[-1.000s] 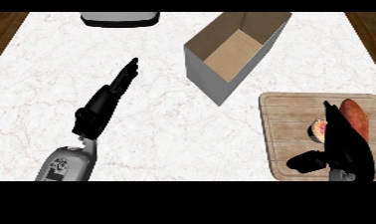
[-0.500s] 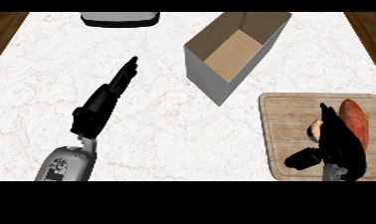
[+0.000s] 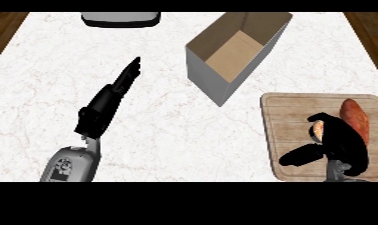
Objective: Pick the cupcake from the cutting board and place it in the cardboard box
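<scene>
At the white marble surface's [image 3: 170, 134] near right corner, the right robot hand [image 3: 341, 141] curls around a small pale cupcake [image 3: 319, 129] on the wooden cutting board [image 3: 284, 114], beside an orange-red oblong food item [image 3: 356, 119]. The open cardboard box [image 3: 235, 54] stands toward the far edge. The left robot hand [image 3: 111, 101] rests with straight fingers; lifting could knock the neighbouring food or let the mostly hidden cupcake slip.

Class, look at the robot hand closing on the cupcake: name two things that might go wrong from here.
The right robot hand curls over the small cupcake, hiding most of it, so the hold may be off-centre. The orange oblong item lies right beside it on the wooden cutting board and might be nudged.
</scene>
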